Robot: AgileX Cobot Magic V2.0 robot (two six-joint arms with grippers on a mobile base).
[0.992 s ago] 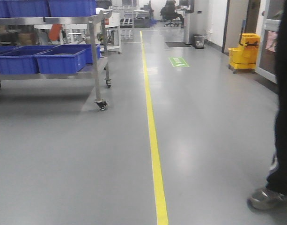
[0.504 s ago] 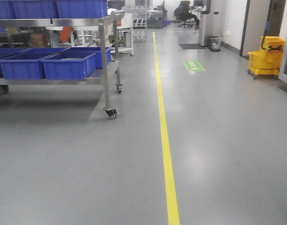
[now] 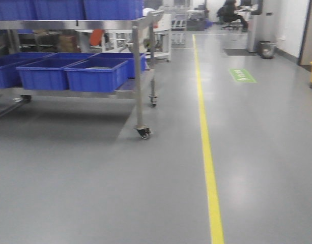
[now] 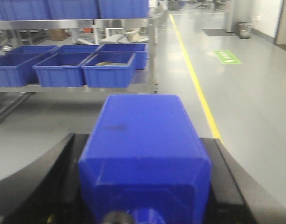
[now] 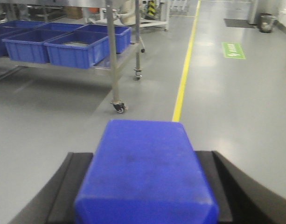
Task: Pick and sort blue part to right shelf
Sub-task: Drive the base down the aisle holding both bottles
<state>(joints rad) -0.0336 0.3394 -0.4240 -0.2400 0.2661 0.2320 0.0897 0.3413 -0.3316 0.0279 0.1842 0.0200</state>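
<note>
In the right wrist view my right gripper [image 5: 143, 156] is shut on the blue part [image 5: 145, 170], a solid-blue rectangular block that fills the gap between the black fingers [image 5: 70, 182]; its cap end does not show. My left gripper [image 4: 142, 140] is shut on another blue block [image 4: 143, 140], wider, with a slanted face and a small round knob [image 4: 118, 218] near the camera. Both grippers hang above grey floor. Neither gripper shows in the front view.
A steel wheeled rack [image 3: 138, 76] with several blue bins [image 3: 94, 75] stands at the left, its near castor [image 3: 143, 133] on the floor. A yellow floor line [image 3: 209, 168] runs away down the aisle. A green floor sign [image 3: 242, 75] and a waste bin [image 3: 267, 49] lie far off.
The front view has swung left: the rack and the yellow line have shifted right in the frame, while the person's leg has left it and the yellow mop bucket has almost left it.
</note>
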